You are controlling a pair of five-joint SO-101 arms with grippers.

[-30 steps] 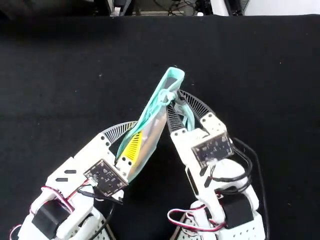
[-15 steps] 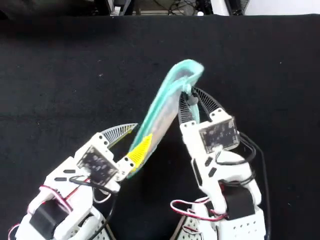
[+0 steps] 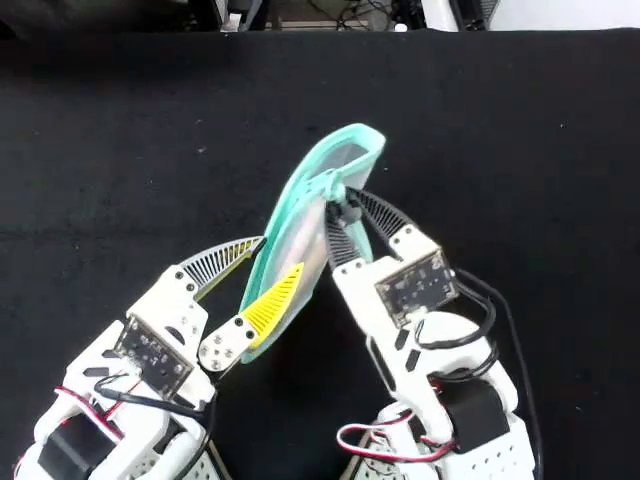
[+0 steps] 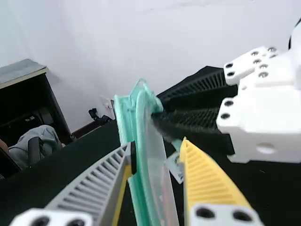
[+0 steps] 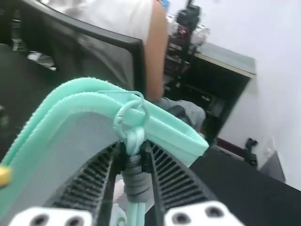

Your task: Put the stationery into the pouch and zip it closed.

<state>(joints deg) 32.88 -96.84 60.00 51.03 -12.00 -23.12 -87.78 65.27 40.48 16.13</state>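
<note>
Our right gripper [image 3: 345, 207] is pinched shut, its two black ribbed fingers [image 5: 101, 181] meeting on the mint-green zipper pull [image 5: 133, 135] just below its small ring. In the right wrist view the pull hangs from the top edge of the pouch, at the centre of the frame, and the fingertips close on it from both sides [image 5: 133, 148].

Our left gripper [image 3: 276, 257] stands part open, its fingers around the lower end of the mint-green fabric pouch with a clear, greyish side panel [image 3: 300, 225]. Its yellow ribbed finger [image 3: 275, 300] is beside the clear panel and its pale ribbed finger [image 3: 225, 258] meets the green edge on the other side. In the left wrist view the pouch [image 4: 141, 141] runs upward between these two fingers [image 4: 155, 157], with the right arm's black fingers reaching in from the right of the frame.

In the high view the pouch sits in the middle of the frame, held off the table by the right gripper, tilted, its upper end toward the upper right and its lower end toward the lower left. The zipper pull [image 3: 335, 190] is near the upper end. We cannot make out what lies behind the clear panel.

The table covered in black cloth [image 3: 120, 130] spreads around both white arms, which come in from the bottom edge of the frame.
</note>
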